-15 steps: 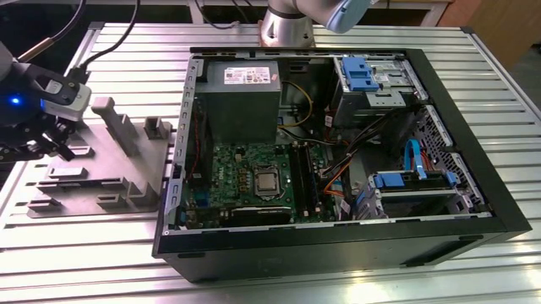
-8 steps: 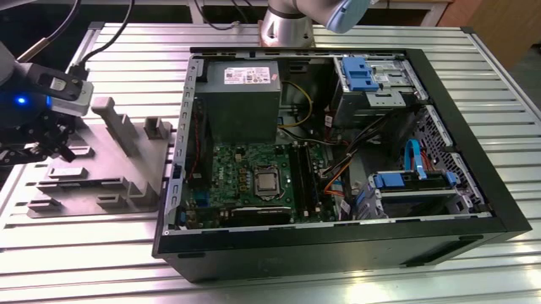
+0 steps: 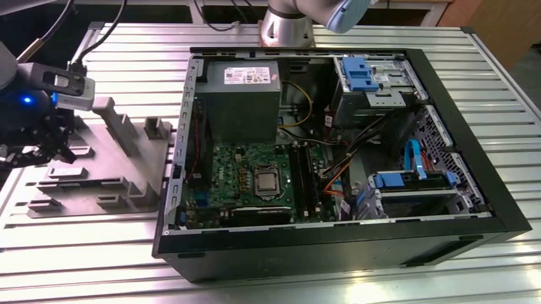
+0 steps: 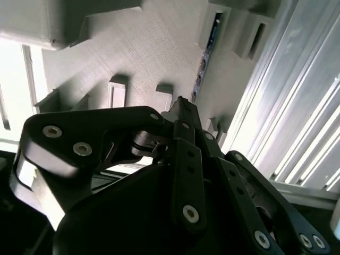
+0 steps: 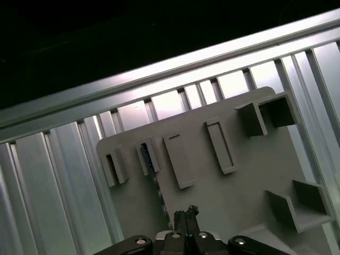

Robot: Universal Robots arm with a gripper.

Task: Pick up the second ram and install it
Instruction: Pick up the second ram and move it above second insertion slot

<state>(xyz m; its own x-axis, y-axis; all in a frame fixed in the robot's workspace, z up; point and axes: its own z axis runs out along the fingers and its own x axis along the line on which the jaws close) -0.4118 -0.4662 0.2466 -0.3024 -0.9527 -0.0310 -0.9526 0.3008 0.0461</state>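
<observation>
Here: ribbed aluminium table (image 3: 85, 253); open computer case (image 3: 473, 190), motherboard (image 3: 237, 171) inside; grey fixture (image 3: 127, 164) at the exterior view's left, second ram (image 4: 203, 61) on edge in it; gripper (image 4: 180, 103) above, fingers together.

Top centre of the exterior view: my silver arm (image 3: 286, 28), pale-blue cap (image 3: 346, 12); my black jaw links (image 4: 186, 159) carry silver screws (image 4: 190, 213).

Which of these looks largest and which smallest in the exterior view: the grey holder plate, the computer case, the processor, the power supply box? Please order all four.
Largest to smallest:
1. computer case
2. grey holder plate
3. power supply box
4. processor
</observation>
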